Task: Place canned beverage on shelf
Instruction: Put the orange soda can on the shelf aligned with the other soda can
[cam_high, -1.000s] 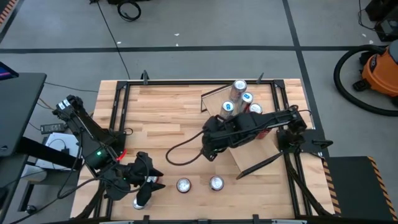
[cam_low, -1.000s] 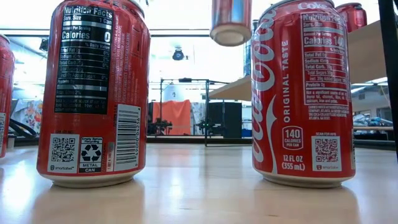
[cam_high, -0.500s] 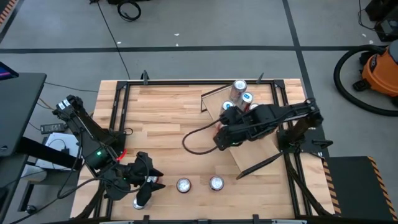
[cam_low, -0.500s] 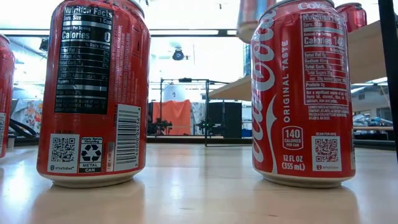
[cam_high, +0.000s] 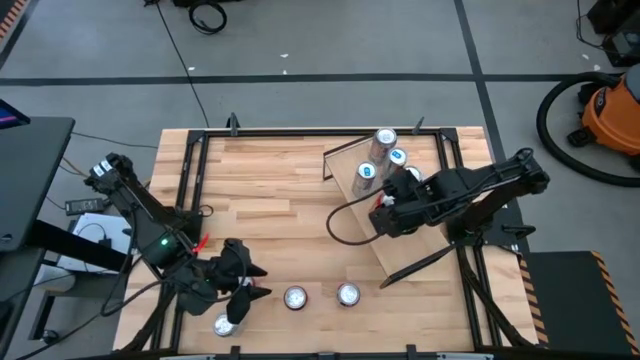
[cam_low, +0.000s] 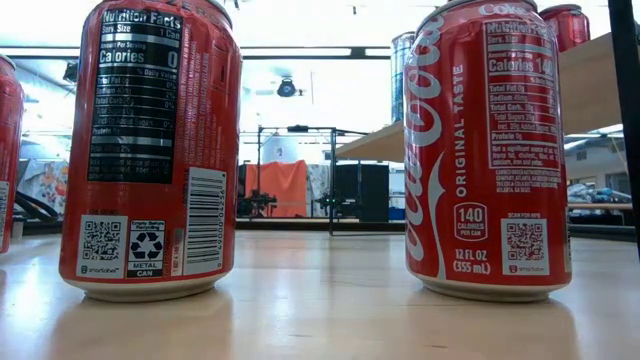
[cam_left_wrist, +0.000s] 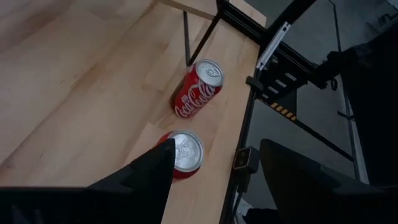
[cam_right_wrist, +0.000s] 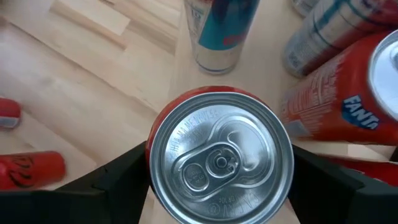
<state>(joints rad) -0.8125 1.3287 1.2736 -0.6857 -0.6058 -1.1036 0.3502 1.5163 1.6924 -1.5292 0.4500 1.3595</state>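
Observation:
My right gripper (cam_high: 386, 214) is shut on a red can (cam_right_wrist: 221, 155) with a silver top, over the shelf (cam_high: 412, 245), a light wood plank with black rails lying askew at the table's right. Several cans stand on the shelf's far end (cam_high: 384, 140); in the right wrist view they include a blue and silver one (cam_right_wrist: 221, 28) and a Fanta can (cam_right_wrist: 339, 93). My left gripper (cam_high: 243, 288) is open at the near left. Its fingers (cam_left_wrist: 152, 174) hang above two red cans (cam_left_wrist: 198, 90) (cam_left_wrist: 185, 151) that stand on the table. My right gripper pinches the can's side wall just under the top rim (cam_right_wrist: 152, 171) between its two fingers, one on each side. The fingers come from above, pointing down. The can is upright. Whether its base touches the shelf does not show.
Four cans stand near the table's front edge (cam_high: 224, 325) (cam_high: 295, 297) (cam_high: 347, 294). In the low view two red cola cans (cam_low: 150, 150) (cam_low: 487, 150) fill the foreground. A black frame runs round the table (cam_high: 190, 180). Bare tabletop lies at the far left (cam_high: 260, 180).
My right gripper has carried the can toward the table's right edge, from beside the shelf's left side to above the plank, with the can kept upright. My left gripper has shifted slightly, and the can at the near left now shows its silver top.

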